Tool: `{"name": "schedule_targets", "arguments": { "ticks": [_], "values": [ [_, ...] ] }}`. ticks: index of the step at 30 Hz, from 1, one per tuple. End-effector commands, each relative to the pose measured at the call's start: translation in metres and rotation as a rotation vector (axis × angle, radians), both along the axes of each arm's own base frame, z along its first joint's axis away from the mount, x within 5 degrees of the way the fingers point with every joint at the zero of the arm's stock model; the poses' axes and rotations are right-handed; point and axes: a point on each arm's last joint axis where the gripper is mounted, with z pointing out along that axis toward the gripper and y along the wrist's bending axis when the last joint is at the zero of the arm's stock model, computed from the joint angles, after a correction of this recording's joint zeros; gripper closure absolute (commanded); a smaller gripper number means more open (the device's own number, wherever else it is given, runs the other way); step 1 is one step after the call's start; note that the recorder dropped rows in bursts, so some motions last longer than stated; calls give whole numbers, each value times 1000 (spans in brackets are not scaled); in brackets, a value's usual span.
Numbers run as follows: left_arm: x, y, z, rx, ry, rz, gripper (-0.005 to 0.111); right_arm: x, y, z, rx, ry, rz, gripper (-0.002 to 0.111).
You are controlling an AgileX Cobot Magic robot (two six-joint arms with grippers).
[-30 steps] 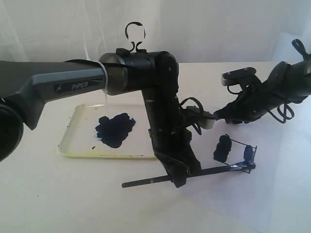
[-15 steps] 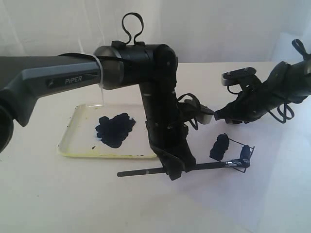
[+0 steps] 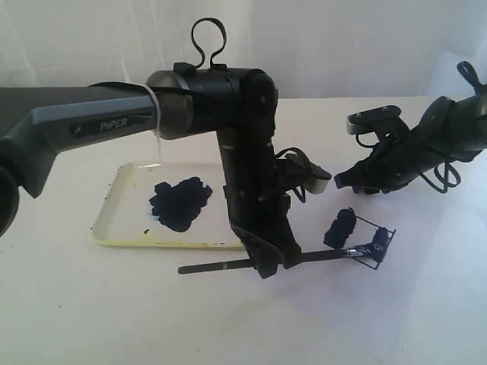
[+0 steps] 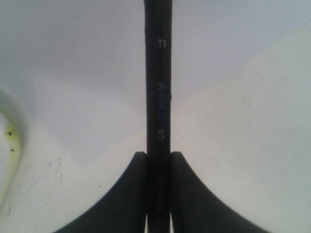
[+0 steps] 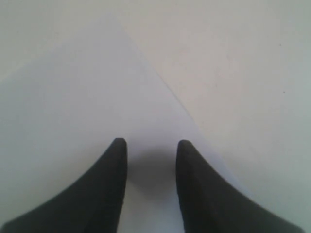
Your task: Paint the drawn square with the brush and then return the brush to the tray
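Note:
My left gripper (image 3: pixel 272 258) is shut on the thin black handle of the brush (image 3: pixel 221 265), which lies almost level just above the table. Its silver ferrule and dark tip (image 3: pixel 367 250) rest inside the drawn square (image 3: pixel 370 237), a small tilted black outline on the paper. A dark smear (image 3: pixel 339 226) covers the square's left corner. The left wrist view shows the brush (image 4: pixel 158 73) clamped between the left gripper (image 4: pixel 158 154) fingers. Left of the arm lies the tray (image 3: pixel 114 199) with its blue-black blotch (image 3: pixel 179 202). My right gripper (image 5: pixel 151 143) is open over the paper, behind the square (image 3: pixel 341 181).
The white paper sheet (image 3: pixel 358 304) spreads over the table's right front; its edge (image 5: pixel 160 82) runs diagonally ahead of the right fingers. The tray's yellowish rim (image 4: pixel 7 141) shows beside the left gripper. The left arm's bulk (image 3: pixel 243 137) stands between tray and square.
The left gripper has drawn the brush leftward and slightly back, dragging the tip across the square. The square and its smear have shifted a little left. The right arm has stayed still.

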Motion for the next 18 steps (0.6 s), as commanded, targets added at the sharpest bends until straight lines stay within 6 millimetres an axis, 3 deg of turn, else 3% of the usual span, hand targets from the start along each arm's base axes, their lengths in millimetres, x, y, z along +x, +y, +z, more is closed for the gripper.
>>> {"name": "schedule_targets", "arguments": {
  "ticks": [1,18],
  "values": [
    [-8,9,1,70,71,-17,107,-2,-1,-5,4,36,7,75],
    [-10,14,21,44,28,-35,107,-2,-1,-5,4,36,7,75]
  ]
}}
